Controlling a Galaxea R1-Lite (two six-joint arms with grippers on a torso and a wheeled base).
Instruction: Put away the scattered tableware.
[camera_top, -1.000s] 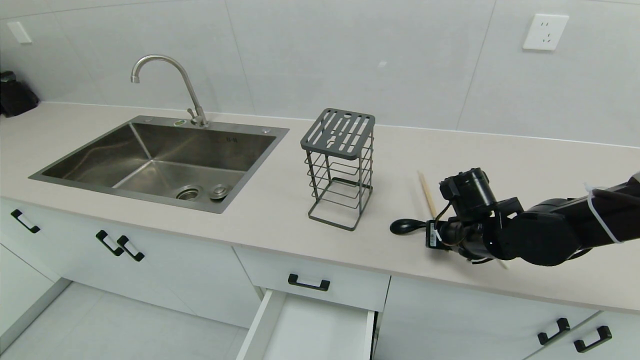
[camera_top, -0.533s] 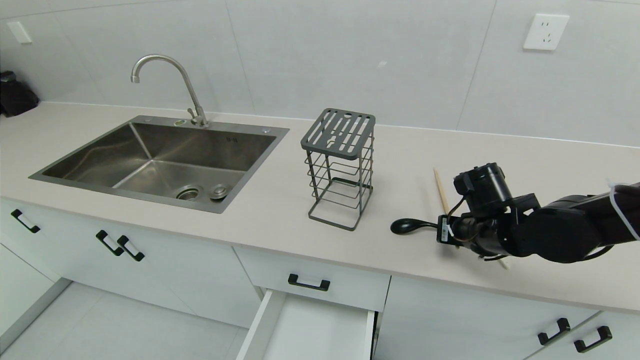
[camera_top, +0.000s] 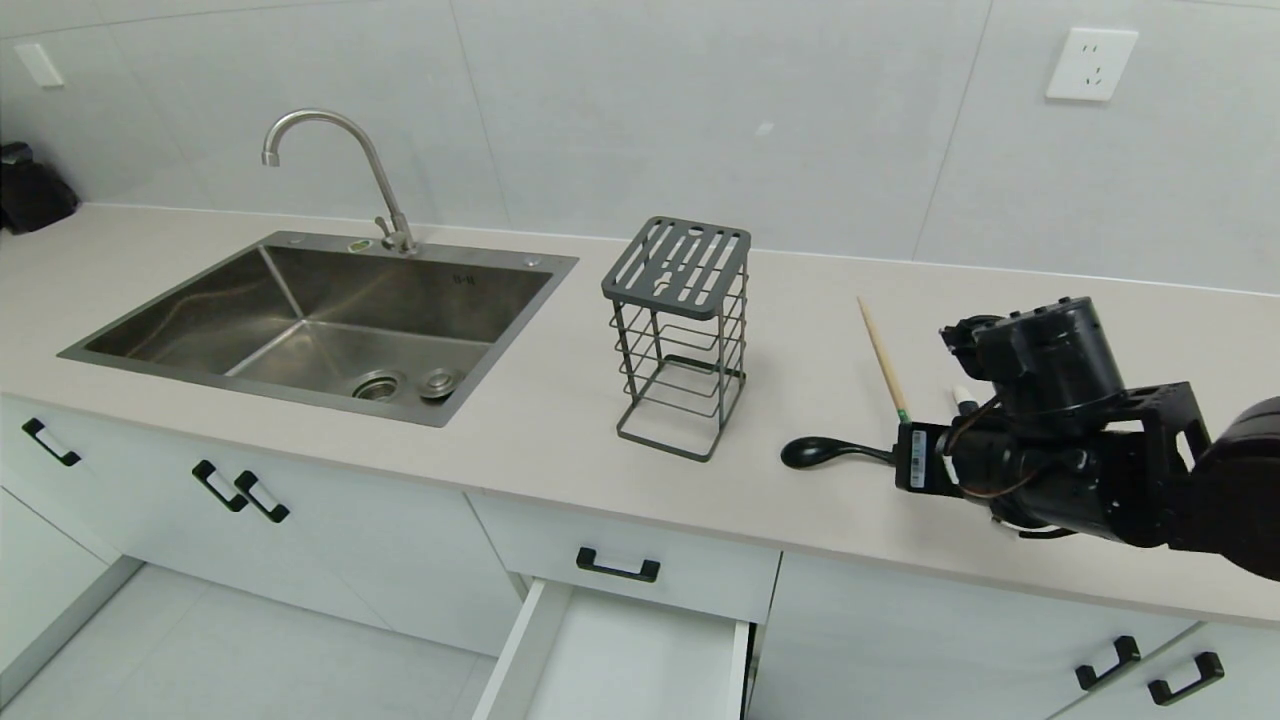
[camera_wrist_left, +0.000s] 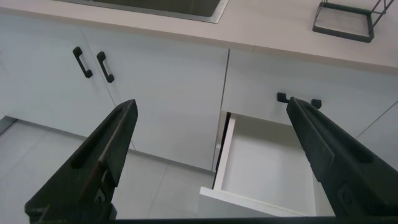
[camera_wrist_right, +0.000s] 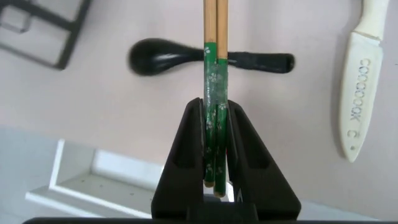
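Chopsticks (camera_top: 884, 360), a pair laid side by side, sit clamped between the closed fingers of your right end effector (camera_top: 915, 455) over the right part of the table (camera_top: 560, 400). Their long axis runs from the end effector away towards the back wall, leaning a little to the robot's left. The green patterned ends are in the grip and the plain wooden tips point away. Whether those tips touch the table you cannot tell. The black spoon (camera_top: 830, 452) lies on the table just left of the end effector, bowl to the left and handle pointing right, crosswise to the chopsticks. The right wrist view gives you the grip itself: both sticks pinched low on their green section, passing over the spoon's handle. It also shows the blade of the white knife (camera_wrist_right: 357, 87) lying beside them, of which the head view catches only a sliver. The wire rack (camera_top: 680, 335) stands upright, well left of the chopsticks. Your left end effector (camera_wrist_left: 210, 107) hangs before the cabinet fronts with fingers spread wide and empty, above the open drawer (camera_wrist_left: 261, 162).
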